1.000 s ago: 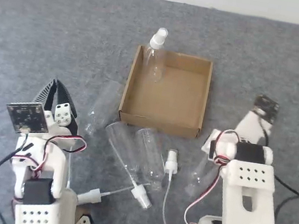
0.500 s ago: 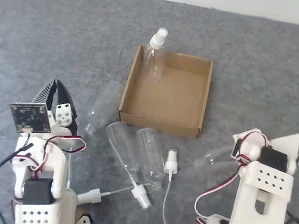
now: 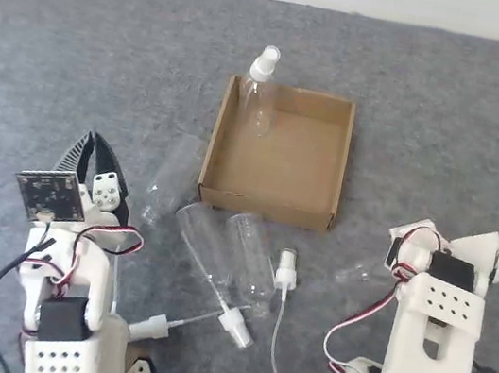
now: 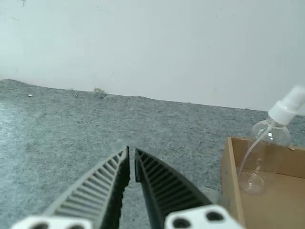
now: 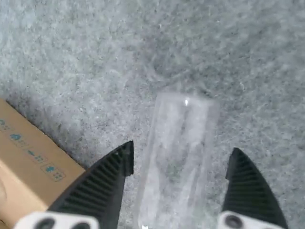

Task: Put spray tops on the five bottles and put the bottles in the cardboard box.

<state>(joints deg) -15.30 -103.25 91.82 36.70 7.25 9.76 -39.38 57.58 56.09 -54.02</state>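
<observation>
Progress about one of five: capped bottle (image 3: pixel 261 93) stands in the cardboard box (image 3: pixel 321 220) far corner, three uncapped bottles (image 3: pixel 252 256) and loose spray tops (image 3: pixel 287 271) lie on the tabletop (image 3: pixel 455 106), right jaws released astride a fourth bottle (image 5: pixel 178 143), left jaws clenched, empty.

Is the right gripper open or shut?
Open: the fingers of the right gripper stand wide apart, either side of a clear bottle lying on the carpet.

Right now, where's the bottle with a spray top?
In the high view, the capped bottle sits in the far left corner of the cardboard box.
</observation>
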